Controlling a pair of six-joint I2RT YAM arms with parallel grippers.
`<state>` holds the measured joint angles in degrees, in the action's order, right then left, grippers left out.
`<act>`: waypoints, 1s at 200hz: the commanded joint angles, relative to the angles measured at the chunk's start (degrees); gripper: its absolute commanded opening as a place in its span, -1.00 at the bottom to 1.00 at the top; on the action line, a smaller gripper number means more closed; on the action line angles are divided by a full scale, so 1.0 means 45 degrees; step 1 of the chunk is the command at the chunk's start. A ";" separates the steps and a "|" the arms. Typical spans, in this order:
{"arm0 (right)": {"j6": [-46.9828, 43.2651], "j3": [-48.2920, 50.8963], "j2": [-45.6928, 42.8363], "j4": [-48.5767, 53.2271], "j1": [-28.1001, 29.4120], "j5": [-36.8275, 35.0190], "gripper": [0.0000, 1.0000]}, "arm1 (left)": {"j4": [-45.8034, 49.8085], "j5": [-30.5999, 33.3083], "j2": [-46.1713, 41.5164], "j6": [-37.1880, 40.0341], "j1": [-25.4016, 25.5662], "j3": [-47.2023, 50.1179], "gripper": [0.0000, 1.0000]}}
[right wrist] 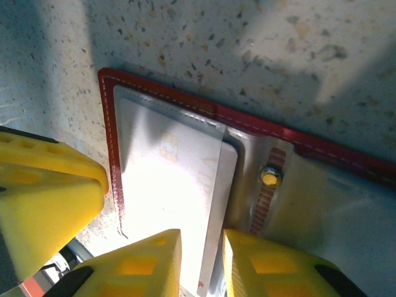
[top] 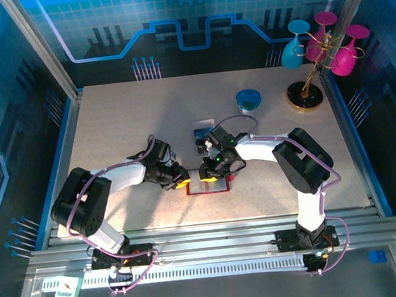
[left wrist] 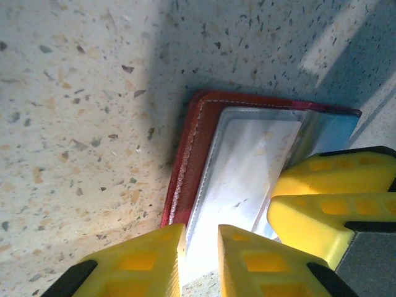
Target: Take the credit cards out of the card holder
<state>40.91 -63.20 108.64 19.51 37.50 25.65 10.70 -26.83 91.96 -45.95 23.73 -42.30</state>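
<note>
Right, we're mid-job on this one. The card holder (top: 208, 185) lies open and flat on the table (top: 112, 129), near its front edge, squarely between the two arms. One dark-and-blue card (top: 202, 132) lies on the table just beyond the holder, apart from it, so by my reading that one counts as out. Inside, though, a pale card (right wrist: 167, 179) with a chip sits under the grey see-through pocket (right wrist: 204, 124). One edge seems to show past the pocket's lip, so at least this card is left to pull. Whether more cards hide beneath it or in the other pocket, I can't tell.

Now the arms. Both reach in from their bases with elbows bowed outward and wrists low over the holder. The left comes from the left side and the right from the right, fingertips almost meeting. The right tool (right wrist: 202, 266) points down at the holder with its yellow fingers part open and the pale card's edge running between them. It looks not yet clenched on that card, placed to slide it out. The left tool (left wrist: 201, 260) sits at the holder's rim, jaws a narrow slit apart over the pocket's edge. Whether it's pinching the holder or free of it, I can't tell.
</note>
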 commanded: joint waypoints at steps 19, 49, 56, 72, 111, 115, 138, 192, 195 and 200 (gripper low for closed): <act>-0.0591 -0.0445 -0.0395 0.1406 0.0149 -0.0931 -0.49 | -0.0260 -0.0605 -0.0032 -0.0001 -0.0125 -0.0154 -0.62; -0.0432 -0.0456 -0.0645 0.1330 0.0145 -0.0707 -0.47 | -0.0667 -0.0913 0.0184 -0.0178 -0.0104 -0.0208 -0.74; -0.0264 -0.0368 -0.0723 0.1101 0.0142 -0.0552 -0.47 | -0.0733 -0.0944 0.0207 -0.0197 -0.0084 -0.0253 -0.76; 0.0161 -0.0113 -0.0896 0.0484 0.0144 -0.0309 -0.47 | -0.0754 -0.0980 0.0300 -0.0219 -0.0084 -0.0322 -0.80; 0.0913 0.0309 -0.0756 -0.0807 0.0125 0.0577 -0.47 | -0.1136 -0.1184 0.0664 -0.0354 -0.0043 -0.0384 -0.84; 0.0954 0.0345 -0.0714 -0.0906 0.0125 0.0652 -0.47 | -0.1146 -0.1203 0.0704 -0.0354 -0.0024 -0.0416 -0.84; 0.1022 0.0465 -0.0494 -0.1014 0.0114 0.0690 -0.48 | -0.1346 -0.1378 0.0907 -0.0476 0.0037 -0.0517 -0.85; 0.0795 0.0504 -0.0593 -0.0635 0.0048 0.0380 -0.48 | -0.1501 -0.1531 0.1190 -0.0591 0.0303 -0.0706 -0.85; 0.0778 0.0509 -0.0583 -0.0611 0.0047 0.0365 -0.48 | -0.1467 -0.1544 0.1212 -0.0589 0.0327 -0.0713 -0.85; 0.0747 0.0509 -0.0572 -0.0575 0.0047 0.0341 -0.48 | -0.1479 -0.1520 0.1286 -0.0594 0.0364 -0.0719 -0.85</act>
<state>44.38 -61.43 106.08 15.99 37.50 27.24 4.23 -31.90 95.90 -48.10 24.47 -43.86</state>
